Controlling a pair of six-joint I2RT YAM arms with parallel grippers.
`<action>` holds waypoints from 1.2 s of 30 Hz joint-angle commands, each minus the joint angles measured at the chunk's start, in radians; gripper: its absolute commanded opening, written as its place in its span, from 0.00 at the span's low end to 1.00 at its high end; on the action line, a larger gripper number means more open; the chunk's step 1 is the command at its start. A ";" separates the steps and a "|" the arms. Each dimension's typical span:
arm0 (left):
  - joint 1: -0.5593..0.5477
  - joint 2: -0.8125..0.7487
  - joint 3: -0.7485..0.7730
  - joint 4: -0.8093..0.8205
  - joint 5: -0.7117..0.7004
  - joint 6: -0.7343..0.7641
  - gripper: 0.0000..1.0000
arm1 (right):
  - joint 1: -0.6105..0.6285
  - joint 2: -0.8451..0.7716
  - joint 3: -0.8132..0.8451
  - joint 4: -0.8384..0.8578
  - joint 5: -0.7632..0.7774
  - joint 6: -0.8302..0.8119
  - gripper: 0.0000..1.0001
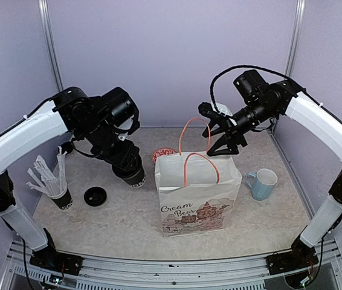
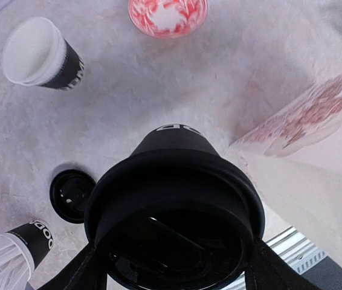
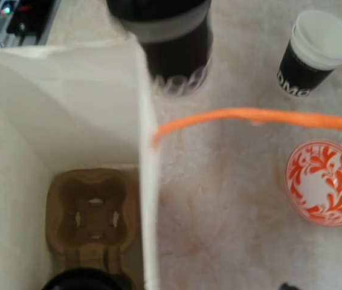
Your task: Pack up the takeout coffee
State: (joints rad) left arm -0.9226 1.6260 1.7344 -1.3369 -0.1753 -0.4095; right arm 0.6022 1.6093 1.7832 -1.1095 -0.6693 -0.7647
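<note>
Left jaws clamped on the lidded coffee cup (image 2: 172,163), one finger on each side at the lid rim. Cup tilted, long axis off vertical, lid up, lettered base down. It is mid-bench, just left of the paper bag (image 1: 198,193); can't tell if the base touches the bench (image 1: 129,223). Left arm arches from the near-left corner, wrist pointing down. Right jaws are over the bag's far rim by the orange handle (image 3: 261,118); they are open. Right forearm slopes up from the right edge. Unlidded cup (image 2: 41,53) stands upright, well apart.
</note>
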 commanded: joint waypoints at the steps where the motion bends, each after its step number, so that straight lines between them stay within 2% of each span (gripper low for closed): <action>1: 0.020 -0.102 0.135 -0.029 -0.095 -0.068 0.57 | 0.008 0.077 0.071 -0.036 0.002 0.036 0.71; 5: 0.021 -0.165 0.237 0.007 -0.171 -0.069 0.57 | 0.009 0.100 0.088 -0.046 -0.008 0.045 0.65; 9: 0.000 -0.229 0.250 0.156 -0.061 -0.005 0.56 | 0.009 0.097 0.088 -0.012 0.005 0.076 0.54; 14: -0.066 -0.254 0.215 0.313 0.121 0.034 0.53 | 0.010 0.085 0.085 0.003 0.010 0.102 0.17; 17: -0.115 -0.213 0.213 0.330 0.169 0.051 0.52 | 0.010 0.069 0.067 0.020 -0.003 0.122 0.02; 24: -0.194 -0.108 0.211 0.270 0.178 0.065 0.52 | 0.009 0.018 0.032 0.034 -0.040 0.150 0.00; 30: -0.238 -0.027 0.239 0.203 0.096 0.067 0.52 | 0.015 -0.004 0.003 0.040 -0.049 0.168 0.00; 36: -0.268 0.095 0.364 0.126 0.037 0.083 0.52 | 0.029 -0.023 -0.022 0.048 -0.039 0.190 0.00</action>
State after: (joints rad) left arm -1.1660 1.6585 2.0022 -1.1538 -0.0822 -0.3542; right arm 0.6136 1.6253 1.7836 -1.0847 -0.6960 -0.6048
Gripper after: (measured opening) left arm 0.712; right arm 0.008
